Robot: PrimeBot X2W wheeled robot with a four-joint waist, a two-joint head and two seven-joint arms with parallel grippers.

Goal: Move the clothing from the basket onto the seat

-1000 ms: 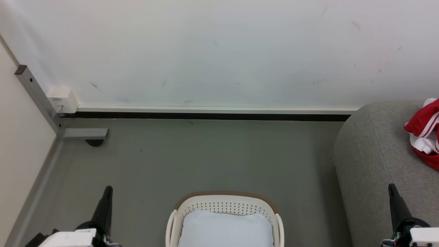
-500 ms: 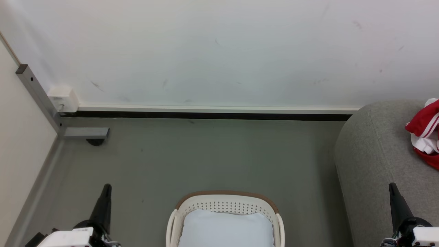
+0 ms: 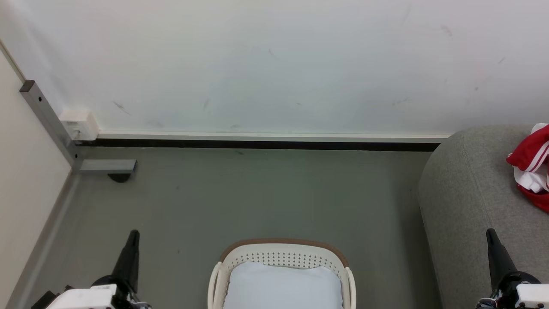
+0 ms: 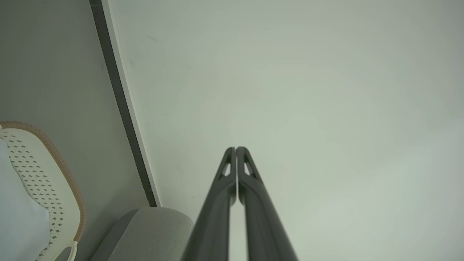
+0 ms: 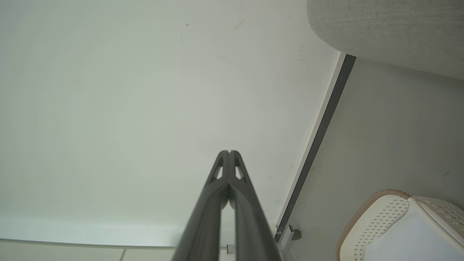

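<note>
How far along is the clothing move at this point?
Done: red-and-white clothing lies on the seat; the visible part of the basket holds just a pale liner cloth. In hand: nothing; the left pincer and right pincer are shut and empty. Left: probably nothing, though the basket's near end is cut off.

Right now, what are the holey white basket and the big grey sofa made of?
The oval cream-white basket looks like moulded plastic: smooth, with punched holes; its brown rim seems woven. The large grey sofa looks fabric-covered: matte, finely speckled, with a seam.
</note>
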